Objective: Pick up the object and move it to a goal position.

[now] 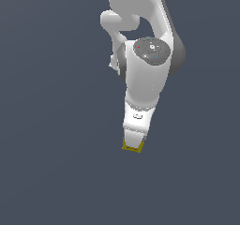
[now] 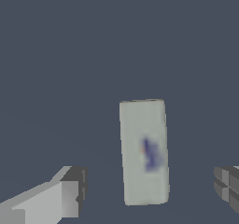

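Standing on end on the dark grey-blue ground: one small rectangular carton [image 2: 144,152], pale grey-white face up, with a smudge of dark blue lettering too blurred to read. Wrist view shows it whole, between the two fingers and touching neither; it sits nearer one finger than the other.

Exterior view: carton [image 1: 133,147] almost wholly hidden under the arm's hand; only a thin yellow edge shows beneath the hand's lower end. Small print not legible.

Gripper [image 2: 149,190]: jaws spread wide, gap much broader than the carton, nothing held. One fingertip [image 2: 70,192] shows in pale grey with a dark pad; the other [image 2: 228,186] is cut off by the frame edge. In the exterior view the fingers cannot be made out.

Panda arm [image 1: 146,64]: white, reaching down from the top of the frame, upper links cut off.

Ground [image 1: 47,125]: plain and level on all sides of the carton, no edge in view.
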